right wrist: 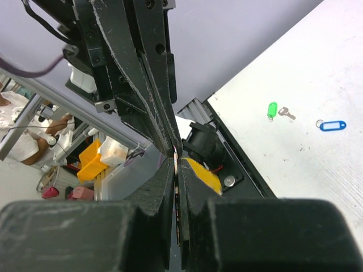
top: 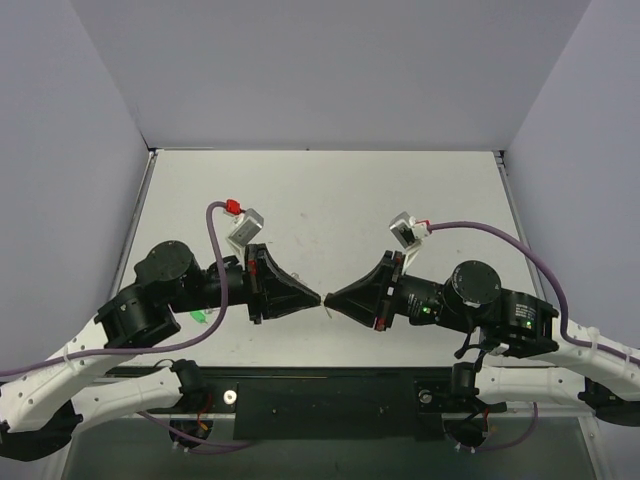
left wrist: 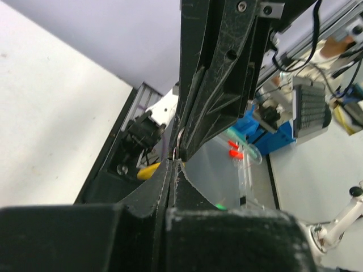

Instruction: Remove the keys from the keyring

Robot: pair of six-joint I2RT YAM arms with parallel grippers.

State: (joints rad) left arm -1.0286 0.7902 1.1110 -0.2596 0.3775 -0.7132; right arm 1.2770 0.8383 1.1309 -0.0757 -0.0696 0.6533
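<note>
My two grippers meet tip to tip above the table's near middle: left gripper [top: 317, 298], right gripper [top: 331, 300]. The right wrist view shows my right gripper [right wrist: 177, 161] shut on a thin silver strip, the key [right wrist: 178, 187] seen edge-on. The yellow tag of the keyring [right wrist: 205, 175] hangs just beside its fingers. In the left wrist view my left gripper [left wrist: 172, 164] is shut at the thin metal ring [left wrist: 174, 148], with the yellow tag [left wrist: 148, 170] hanging just to its left. The top view shows the tag edge-on at the fingertips.
A green tag [right wrist: 272, 109] with a silver key [right wrist: 287, 113] and a blue tag [right wrist: 332, 124] lie on the white table [top: 330, 200] to the left; the green tag [top: 200, 316] peeks out beside the left arm. The black base rail [top: 320, 385] runs below.
</note>
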